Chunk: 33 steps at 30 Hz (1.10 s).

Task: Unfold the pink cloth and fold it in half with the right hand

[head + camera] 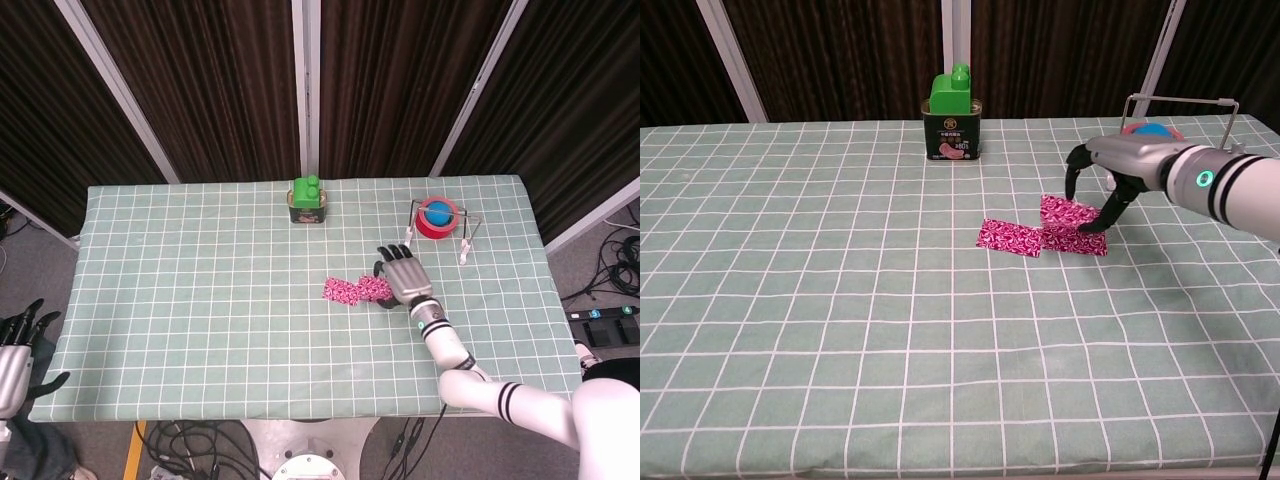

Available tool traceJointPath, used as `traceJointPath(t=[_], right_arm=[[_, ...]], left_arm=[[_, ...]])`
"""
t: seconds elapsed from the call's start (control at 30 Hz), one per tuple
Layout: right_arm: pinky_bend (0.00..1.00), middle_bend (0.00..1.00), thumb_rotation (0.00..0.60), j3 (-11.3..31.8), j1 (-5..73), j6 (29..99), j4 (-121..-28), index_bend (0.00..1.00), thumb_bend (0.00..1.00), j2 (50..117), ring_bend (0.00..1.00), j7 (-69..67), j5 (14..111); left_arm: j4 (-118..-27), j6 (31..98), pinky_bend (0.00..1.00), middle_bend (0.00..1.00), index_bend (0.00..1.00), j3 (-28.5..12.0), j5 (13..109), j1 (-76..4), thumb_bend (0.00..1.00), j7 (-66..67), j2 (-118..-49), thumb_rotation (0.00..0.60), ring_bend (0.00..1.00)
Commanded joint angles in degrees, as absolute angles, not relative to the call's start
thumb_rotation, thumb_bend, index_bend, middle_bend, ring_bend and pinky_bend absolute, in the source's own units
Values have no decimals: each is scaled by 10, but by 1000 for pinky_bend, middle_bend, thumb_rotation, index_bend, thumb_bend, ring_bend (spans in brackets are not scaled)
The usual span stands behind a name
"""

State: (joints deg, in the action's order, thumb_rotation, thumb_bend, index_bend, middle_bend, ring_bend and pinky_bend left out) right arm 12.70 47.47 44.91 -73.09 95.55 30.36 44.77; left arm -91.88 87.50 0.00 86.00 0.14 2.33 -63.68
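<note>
My left hand (pixel 18 345) idles off the table's left edge, fingers loosely spread. The pink cloth (pixel 1040 232) lies mid-table as a patterned strip, its right end flat under a separate pink piece. My right hand (pixel 1102 182) pinches that separate piece; I should carry it left, aligning edges before release.

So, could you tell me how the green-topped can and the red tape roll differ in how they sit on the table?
The green-topped can stands upright by itself on the checked cloth, at the back near the middle. The red tape roll sits to the right, inside a wire stand. The can is dark with a green top on it; the roll is red with a blue centre. Both are at the far side, and no robot hand touches either.
</note>
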Motion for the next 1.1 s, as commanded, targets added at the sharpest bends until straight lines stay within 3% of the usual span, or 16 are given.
traceJointPath(t=[0.03, 0.33, 1.1], right_arm=[[0, 69, 515, 135, 506, 463, -726, 397, 146, 994, 0, 347, 389], [0, 68, 491, 146, 557, 493, -697, 381, 145, 1054, 0, 413, 295], [0, 63, 490, 133, 593, 482, -621, 350, 149, 1097, 0, 448, 284]], left_arm=[[-913, 876, 152, 144, 220, 1, 860, 3, 123, 17, -639, 600, 146], [-893, 874, 152, 144, 219, 2, 858, 5, 122, -5, -643, 600, 146], [-884, 869, 152, 144, 219, 1, 853, 8, 123, -10, -648, 600, 145]])
